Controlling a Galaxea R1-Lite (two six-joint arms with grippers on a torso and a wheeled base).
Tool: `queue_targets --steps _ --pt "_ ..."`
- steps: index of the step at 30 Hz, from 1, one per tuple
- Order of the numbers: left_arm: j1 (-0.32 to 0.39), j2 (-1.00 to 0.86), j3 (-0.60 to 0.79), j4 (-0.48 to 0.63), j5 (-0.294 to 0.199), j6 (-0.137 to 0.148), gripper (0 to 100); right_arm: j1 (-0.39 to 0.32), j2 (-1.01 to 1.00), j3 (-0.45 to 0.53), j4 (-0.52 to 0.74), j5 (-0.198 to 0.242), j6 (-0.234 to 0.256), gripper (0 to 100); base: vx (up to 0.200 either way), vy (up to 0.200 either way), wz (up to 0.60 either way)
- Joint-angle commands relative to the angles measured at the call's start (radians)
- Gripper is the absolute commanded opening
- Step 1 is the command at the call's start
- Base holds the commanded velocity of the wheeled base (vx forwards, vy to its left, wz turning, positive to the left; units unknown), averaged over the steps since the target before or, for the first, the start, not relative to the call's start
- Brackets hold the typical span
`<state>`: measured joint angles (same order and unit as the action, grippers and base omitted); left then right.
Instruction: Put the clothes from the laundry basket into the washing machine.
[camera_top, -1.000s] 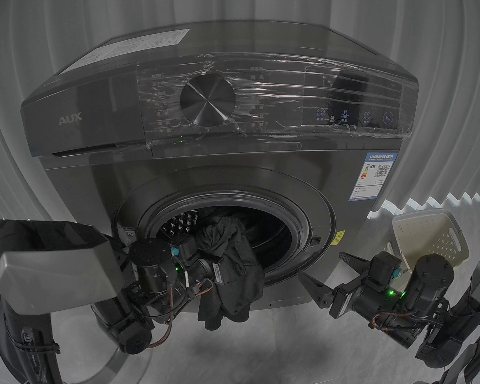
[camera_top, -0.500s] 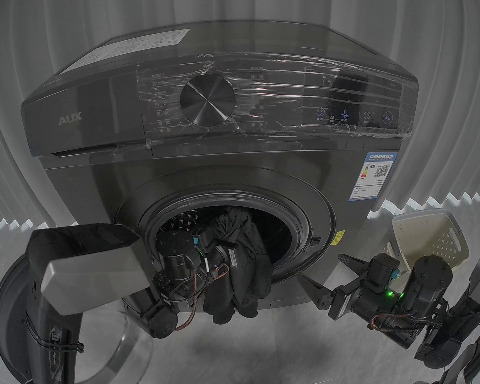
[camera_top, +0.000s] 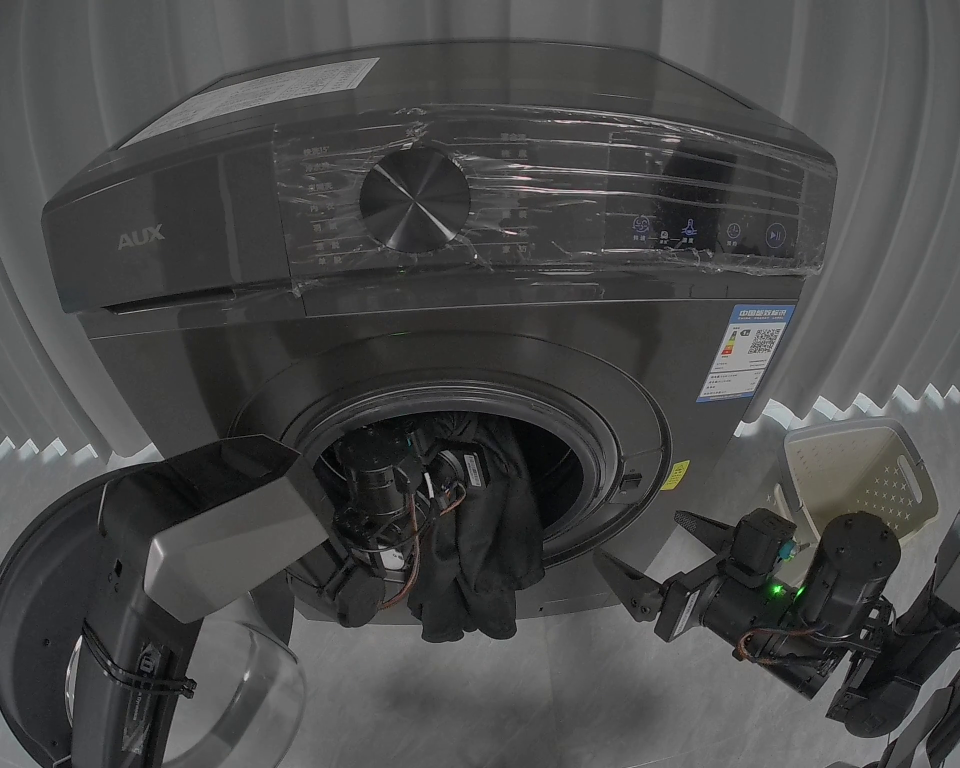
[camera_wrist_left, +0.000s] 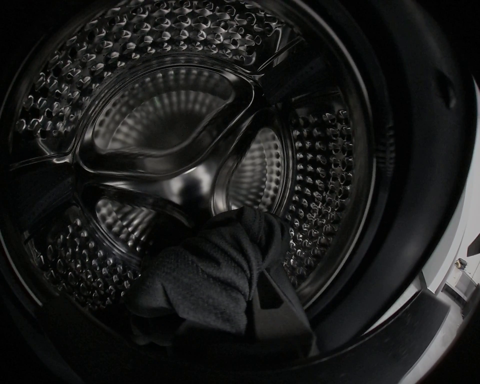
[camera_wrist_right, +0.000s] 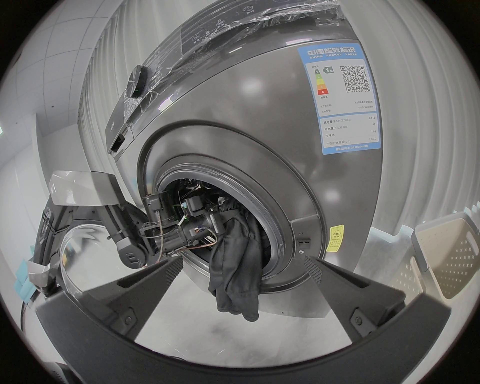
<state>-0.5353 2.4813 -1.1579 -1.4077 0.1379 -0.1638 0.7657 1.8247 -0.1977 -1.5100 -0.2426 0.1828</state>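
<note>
Right fingers (camera_top: 625, 580) are spread wide with nothing between them, hovering low in front of the washing machine (camera_top: 500, 330), off to the right of its round opening and pointing toward it. Over on the other side, the left arm (camera_top: 385, 480) is pushed into the mouth of the machine, and the left fingers (camera_wrist_left: 282, 315) are clenched on a dark garment (camera_top: 480, 540). Cloth wraps most of them, so little more than one dark edge shows beside the bunched fabric.

That garment is half in and half out. Its top is bunched up just inside the opening, at the lower front of the steel drum (camera_wrist_left: 165, 115). The rest spills over the bottom rim and hangs down the front panel of the machine in long dark folds. From the right wrist view it drapes beside the left arm's wrist, with the loose end dangling above the floor (camera_top: 560, 690).

The door (camera_top: 50, 600) stands swung open at the left of the machine, its glass bowl facing out. The pale laundry basket (camera_top: 860, 470) sits on the floor to the right of the machine, just behind the right arm, tilted so its perforated inside faces forward. A big round dial (camera_top: 414, 200) sits on the control panel under plastic wrap, and a blue-edged sticker (camera_top: 745, 352) is stuck to the front at the right. Pleated curtains (camera_top: 880, 100) hang behind it all.
</note>
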Motion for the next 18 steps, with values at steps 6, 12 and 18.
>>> queue_targets --steps 6,12,18 --pt "0.028 0.123 -0.187 0.056 0.009 0.006 0 0.001 0.011 0.001 0.001 0.002 0.0 100 0.0 0.0 0.0" --pt "0.043 0.136 -0.276 0.131 0.02 0.006 0 0.01 0.011 0.0 -0.001 0.002 0.001 100 0.0 0.0 0.0" --pt "0.054 0.163 -0.367 0.193 0.022 0.006 0 0.009 0.016 0.001 -0.001 0.002 0.001 100 0.0 0.0 0.0"
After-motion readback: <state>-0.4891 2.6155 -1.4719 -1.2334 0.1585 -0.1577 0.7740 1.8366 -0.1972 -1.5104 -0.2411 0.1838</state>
